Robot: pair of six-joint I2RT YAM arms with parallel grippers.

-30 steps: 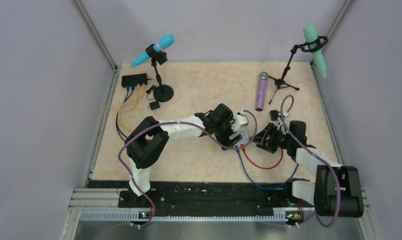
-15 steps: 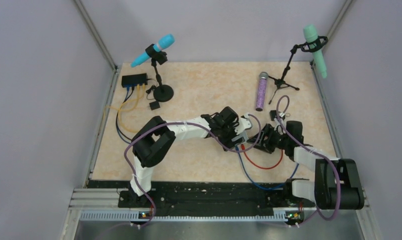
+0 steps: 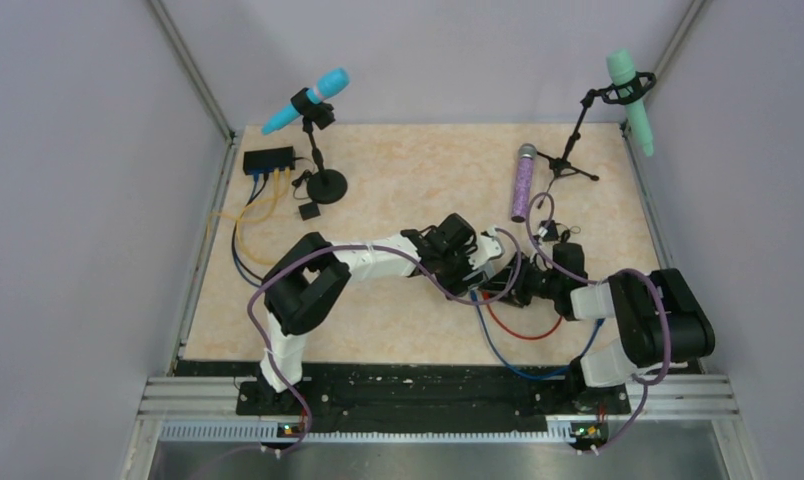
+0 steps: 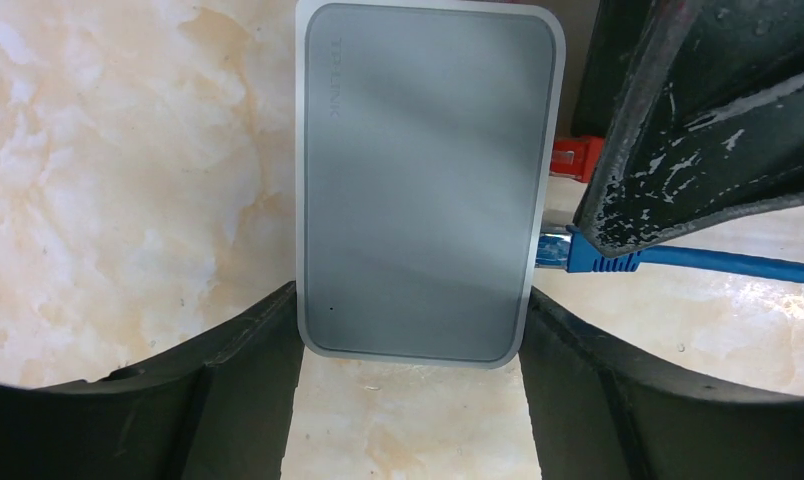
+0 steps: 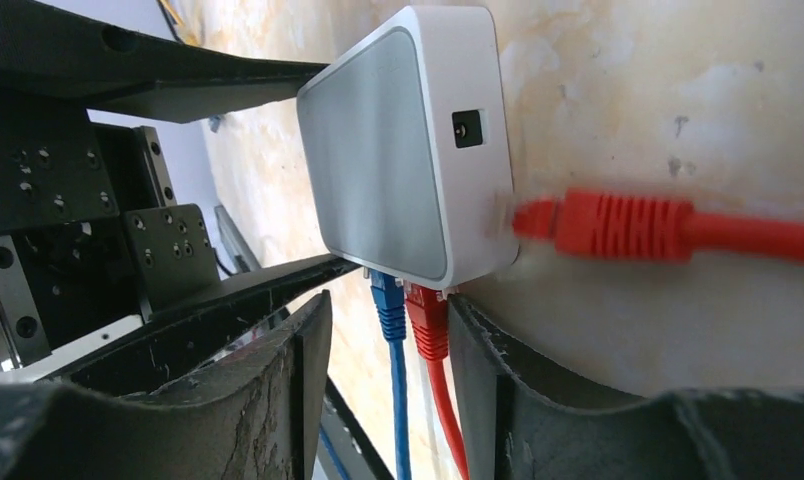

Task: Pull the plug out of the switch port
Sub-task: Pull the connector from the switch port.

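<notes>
Left wrist view: the pale grey switch [image 4: 423,180] lies flat on the table [image 4: 98,180], nearer the arms than the purple microphone [image 3: 523,183]. The left gripper [image 4: 410,320] straddles its end, though I cannot tell if it is clamped. The right gripper [image 5: 390,330] stands open around the blue plug [image 5: 386,297] and red plug [image 5: 428,320].
</notes>
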